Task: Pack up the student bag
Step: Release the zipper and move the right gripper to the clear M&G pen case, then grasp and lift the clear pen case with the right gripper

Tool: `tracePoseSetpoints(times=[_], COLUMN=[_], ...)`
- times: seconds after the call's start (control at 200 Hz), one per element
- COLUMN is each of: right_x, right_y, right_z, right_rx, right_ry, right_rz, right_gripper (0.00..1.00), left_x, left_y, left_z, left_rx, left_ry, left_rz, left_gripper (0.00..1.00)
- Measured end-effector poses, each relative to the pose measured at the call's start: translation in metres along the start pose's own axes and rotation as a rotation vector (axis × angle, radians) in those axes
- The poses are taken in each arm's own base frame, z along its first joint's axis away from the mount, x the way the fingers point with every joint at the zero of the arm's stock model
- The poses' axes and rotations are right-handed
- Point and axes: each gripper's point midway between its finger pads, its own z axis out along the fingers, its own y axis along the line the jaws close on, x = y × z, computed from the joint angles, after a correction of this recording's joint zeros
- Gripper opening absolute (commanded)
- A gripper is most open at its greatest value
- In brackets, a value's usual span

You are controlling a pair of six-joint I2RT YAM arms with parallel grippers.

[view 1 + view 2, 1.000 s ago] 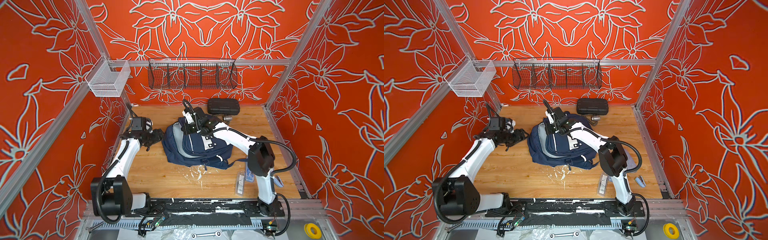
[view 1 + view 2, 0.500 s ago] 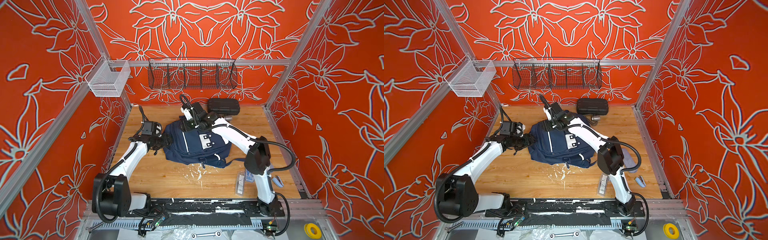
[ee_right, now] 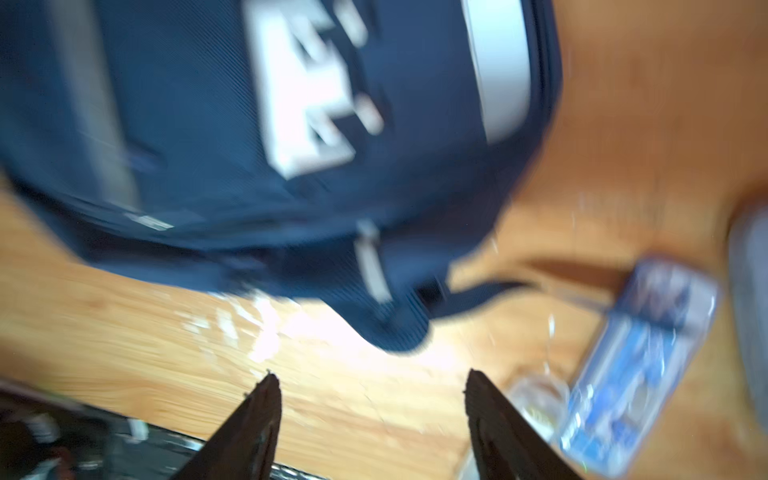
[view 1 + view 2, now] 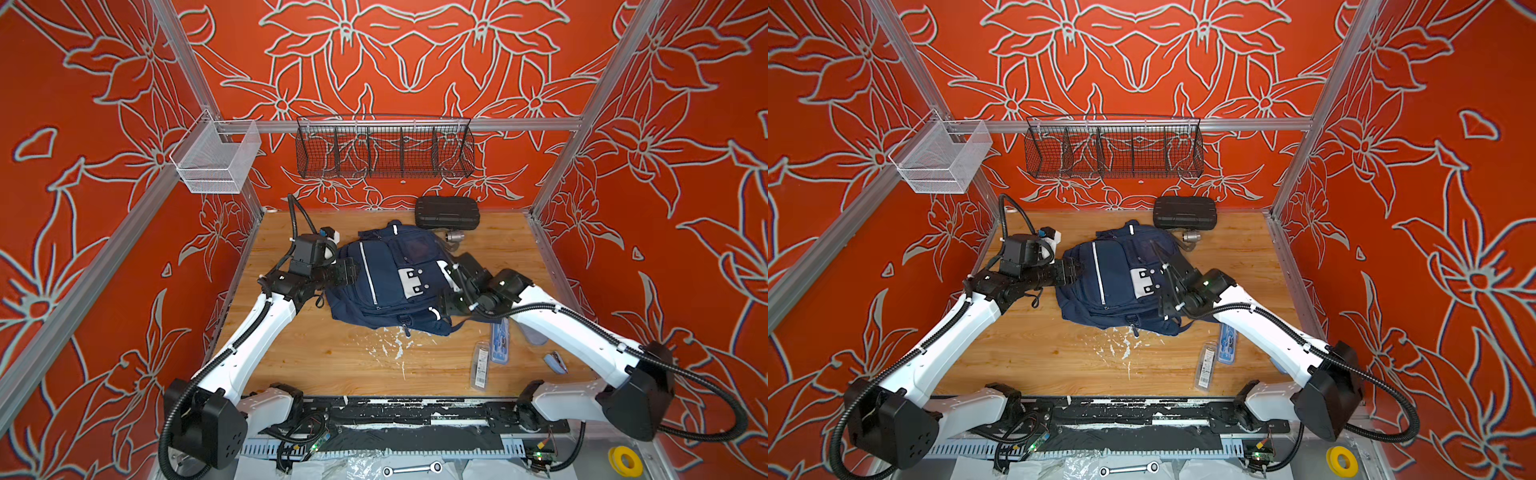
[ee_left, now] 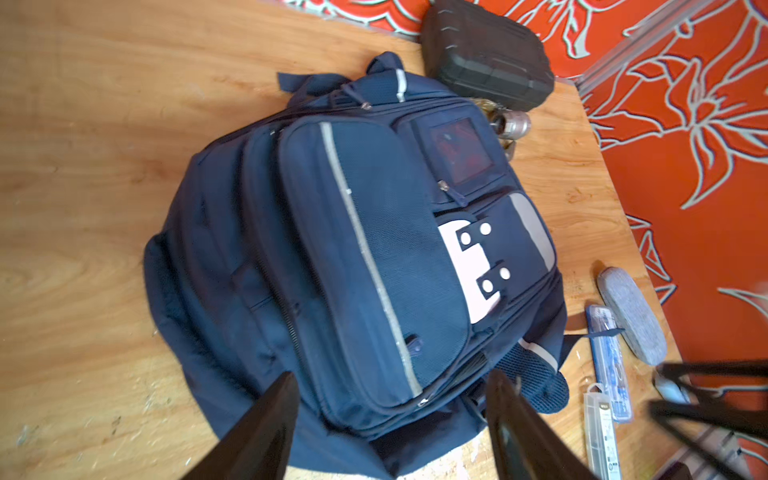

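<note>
Student bag [image 4: 386,282]: lying flat. My left gripper [image 5: 392,374]: spread wide, empty, at its edge. My right gripper [image 3: 370,374]: same, opposite edge. Black hard case [image 4: 446,212] just behind it; blue pen pack [image 4: 498,340] beside it.

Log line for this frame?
navy blue fabric backpack: lying on wooden table | left gripper: open, empty | right gripper: open, empty

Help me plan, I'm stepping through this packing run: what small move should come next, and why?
Probably lower the open left gripper onto the flap's edge just ahead of it: the backpack is unzipped but its flap lies closed, and the pen case lies outside it.
</note>
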Motion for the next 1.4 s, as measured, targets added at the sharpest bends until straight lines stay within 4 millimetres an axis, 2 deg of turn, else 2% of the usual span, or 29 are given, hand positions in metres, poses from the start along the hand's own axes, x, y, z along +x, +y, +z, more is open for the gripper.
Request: tracePoseSetpoints(times=[0.07, 0.15, 0.355, 0.535, 0.716, 1.186, 1.401], right_x=[0.036, 0.06, 0.084, 0.108, 0.11, 0.113, 0.098], right_y=[-0.024, -0.039, -0.055, -0.078, -0.076, -0.074, -0.052], right_z=[0.019, 0.026, 0.033, 0.055, 0.068, 0.071, 0.074], right_rx=[0.085, 0.141, 0.162, 0.188, 0.204, 0.199, 0.17], right_ry=[0.077, 0.106, 0.063, 0.071, 0.082, 0.091, 0.086], right_rz=[0.046, 0.085, 0.211, 0.294, 0.324, 0.323, 0.245], right_gripper=[0.73, 0.74, 0.76, 0.76, 0.74, 0.48, 0.42], left_x=[-0.002, -0.002, 0.004, 0.003, -0.002, -0.003, -0.008], left_y=[-0.006, -0.011, -0.014, -0.015, -0.016, -0.014, -0.016], left_z=[0.004, 0.01, 0.017, 0.017, 0.018, 0.031, 0.042], left_rx=[0.011, 0.016, 0.016, 0.014, 0.01, 0.0, 0.005], left_ry=[0.006, 0.02, 0.048, 0.049, 0.051, 0.082, 0.097], left_rz=[0.02, 0.035, 0.056, 0.063, 0.063, 0.057, 0.054], left_gripper=[0.71, 0.71, 0.71, 0.72, 0.72, 0.72, 0.72])
